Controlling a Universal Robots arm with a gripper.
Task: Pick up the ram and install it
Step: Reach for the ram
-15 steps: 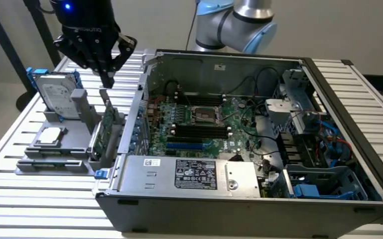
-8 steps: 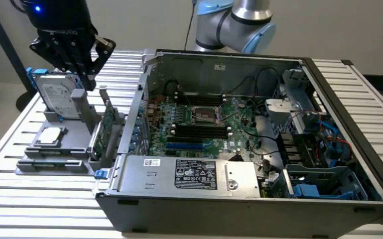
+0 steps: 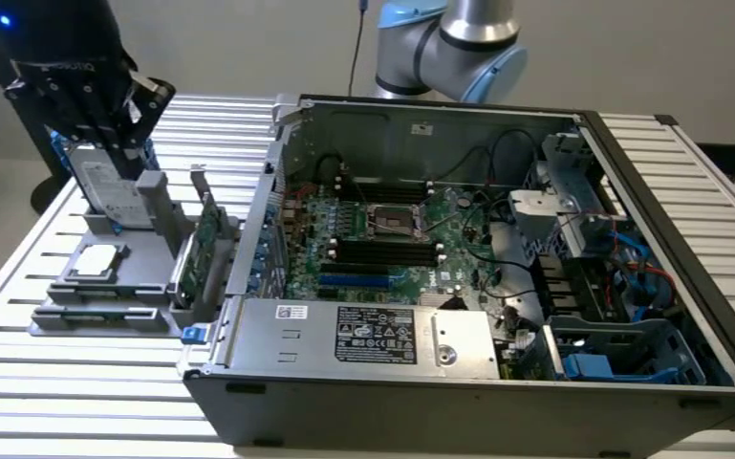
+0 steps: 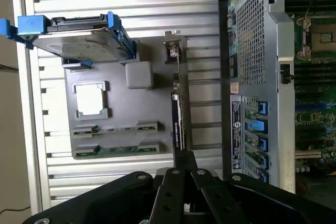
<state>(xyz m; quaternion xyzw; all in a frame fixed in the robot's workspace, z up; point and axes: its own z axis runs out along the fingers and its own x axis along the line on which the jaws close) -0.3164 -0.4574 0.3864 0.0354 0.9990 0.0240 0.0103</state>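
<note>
Hand (image 4: 185,182), ram (image 4: 121,150) in holder (image 4: 152,108), long axis toward case (image 4: 252,51)

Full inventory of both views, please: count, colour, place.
ram: at least one, green, on edge in a holder slot
holder: one, grey, on the table beside the case
hard drive: one, silver in a blue caddy, standing in the holder
processor chip: one, silver, in a holder recess
expansion card: one, green, upright in the holder, on the side near the case
computer case: one, dark grey, open, on the table
motherboard: one, green, inside the case
table: one, slatted metal
arm: one, silver and blue, behind the case
gripper: one, black, above the hard drive
</note>
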